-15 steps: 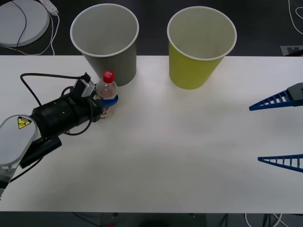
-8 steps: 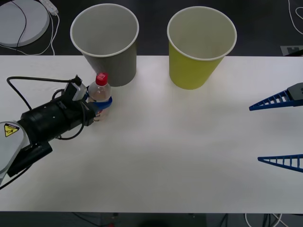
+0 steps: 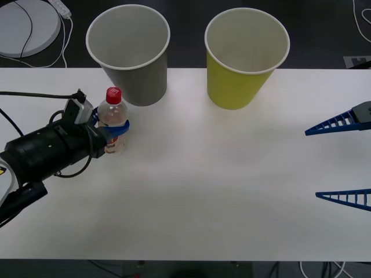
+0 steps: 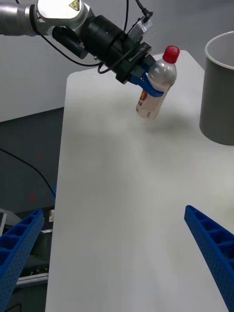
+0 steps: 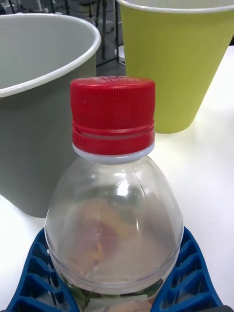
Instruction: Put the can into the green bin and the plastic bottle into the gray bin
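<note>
Front view: holding the plastic bottle (image 3: 111, 113) in the left gripper (image 3: 116, 128), clamped shut around the clear body just below the shoulder. Hanging toward the table's (image 3: 203, 191) far left corner, just in front of the gray bin (image 3: 139, 87) and a little nearer the left edge than the bin's base. Leaning slightly off upright in the right wrist view; not resting on the table but hanging clear of it. Holding the right gripper (image 3: 313, 164) spread wide and idle at the table's right edge, well apart from the green bin (image 3: 237, 87), itself standing at the far edge just right of the gray one.

Judging the bottle to be light, looking close to empty through the clear wall in the left wrist view. Probably thin-walled too, so likely giving and denting under a hard squeeze, and smooth enough to be slipping under a loose one. Judging the present hold sound: wrapping the blue ribbed fingers (image 5: 192, 273) around the wide rounded part under the red cap (image 5: 113, 117), with the stiffer shoulder above acting as a stop.

Reading nothing on the red-and-white label, its writing being too small. Spotting only a yellow warning sticker (image 4: 73, 5) on the left arm.
</note>
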`<state>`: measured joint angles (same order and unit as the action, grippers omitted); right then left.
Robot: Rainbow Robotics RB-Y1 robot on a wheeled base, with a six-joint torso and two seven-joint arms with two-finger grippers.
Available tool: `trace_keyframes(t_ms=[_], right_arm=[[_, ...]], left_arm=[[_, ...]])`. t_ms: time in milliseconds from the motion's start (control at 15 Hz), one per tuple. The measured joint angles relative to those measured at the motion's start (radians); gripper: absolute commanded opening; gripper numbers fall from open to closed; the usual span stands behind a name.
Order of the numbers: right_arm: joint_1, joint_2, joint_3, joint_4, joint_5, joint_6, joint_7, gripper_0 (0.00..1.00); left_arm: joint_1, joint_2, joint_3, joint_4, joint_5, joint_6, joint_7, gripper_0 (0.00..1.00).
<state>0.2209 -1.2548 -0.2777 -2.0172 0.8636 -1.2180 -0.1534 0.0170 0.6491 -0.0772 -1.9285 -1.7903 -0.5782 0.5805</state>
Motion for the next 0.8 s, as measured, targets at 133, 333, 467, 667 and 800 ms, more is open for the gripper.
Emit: trace_keyframes(t_ms=[133, 333, 467, 667, 800], right_arm=[[0.000, 0.000, 0.000, 0.000, 0.000, 0.000, 0.000, 1.00], [0.000, 0.000, 0.000, 0.000, 0.000, 0.000, 0.000, 1.00], [0.000, 0.000, 0.000, 0.000, 0.000, 0.000, 0.000, 1.00], [0.000, 0.000, 0.000, 0.000, 0.000, 0.000, 0.000, 1.00], [0.000, 0.000, 0.000, 0.000, 0.000, 0.000, 0.000, 1.00]], left_arm=[[0.019, 0.013, 0.051, -0.051, -0.014, -0.071, 0.060, 0.00], [0.047, 0.029, 0.145, -0.138, -0.031, -0.187, 0.152, 0.00], [0.055, 0.038, 0.194, -0.182, -0.051, -0.252, 0.208, 0.00], [0.057, 0.054, 0.265, -0.225, -0.065, -0.332, 0.268, 0.00], [0.057, 0.068, 0.297, -0.227, -0.063, -0.348, 0.281, 0.00]])
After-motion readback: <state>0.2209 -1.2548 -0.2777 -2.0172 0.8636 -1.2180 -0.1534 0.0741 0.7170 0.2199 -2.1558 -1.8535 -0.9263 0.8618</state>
